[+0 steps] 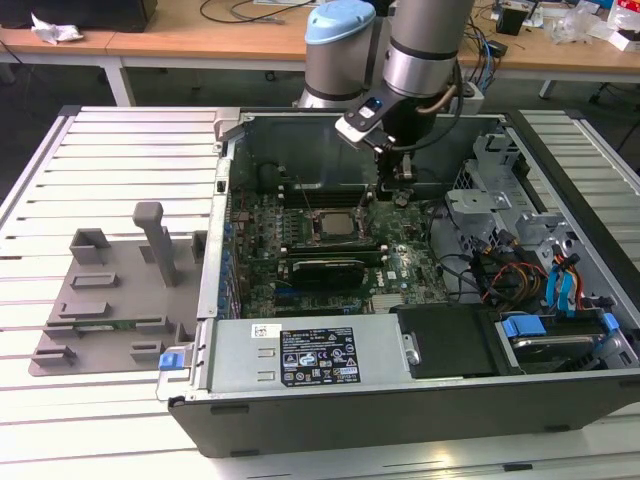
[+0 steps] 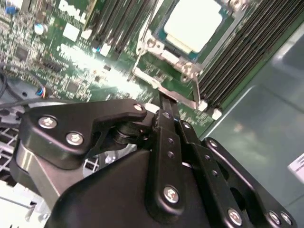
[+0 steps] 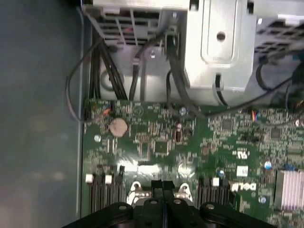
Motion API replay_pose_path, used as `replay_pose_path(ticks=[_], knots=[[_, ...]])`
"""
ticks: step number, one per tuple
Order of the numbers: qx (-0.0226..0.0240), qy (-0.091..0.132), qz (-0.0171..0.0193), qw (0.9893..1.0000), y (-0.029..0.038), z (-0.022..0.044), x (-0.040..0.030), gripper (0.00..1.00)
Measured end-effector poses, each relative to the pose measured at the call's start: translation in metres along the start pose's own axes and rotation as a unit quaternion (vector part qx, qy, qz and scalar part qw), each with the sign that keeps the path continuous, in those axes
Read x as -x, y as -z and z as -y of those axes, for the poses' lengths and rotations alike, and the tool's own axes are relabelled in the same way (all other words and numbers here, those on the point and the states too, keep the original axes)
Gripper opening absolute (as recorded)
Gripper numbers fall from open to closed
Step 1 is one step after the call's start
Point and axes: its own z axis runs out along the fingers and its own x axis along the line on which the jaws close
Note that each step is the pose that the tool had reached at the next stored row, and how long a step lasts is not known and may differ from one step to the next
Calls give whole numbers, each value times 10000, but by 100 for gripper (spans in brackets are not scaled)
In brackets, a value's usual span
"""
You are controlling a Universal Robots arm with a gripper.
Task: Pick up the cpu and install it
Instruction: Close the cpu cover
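Exterior view: the arm reaches into the open computer case (image 1: 400,420), upper centre of the frame. Its gripper (image 1: 393,190) hangs low over the motherboard (image 1: 400,270), just to the exterior view's right of the cpu (image 1: 338,223). A grey fixture plate (image 1: 100,300) stands outside the case at the exterior view's left.

Second wrist view: the cpu lies flat, pale top up, inside the socket (image 2: 149,45); judged seated. The gripper's fingers are pressed together with nothing between them, tips near the socket's metal lever (image 2: 197,92). This posture looks suited to pushing, not carrying.

First wrist view: the joined fingertips sit just above the board, between the memory slots (image 3: 99,194).
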Motion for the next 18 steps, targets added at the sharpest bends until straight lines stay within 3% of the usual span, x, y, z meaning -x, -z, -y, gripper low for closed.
replay_pose_path(ticks=[3,9,10,14,15,18], knots=[[1,-1,0,10000,-5,122,-6,11],[0,0,0,10000,-41,219,-11,11],[0,0,1,10000,-69,248,-13,11],[0,-1,0,10000,-231,488,-28,11],[0,-1,0,10000,-308,594,-27,11],[1,0,-1,10000,-432,736,-9,11]])
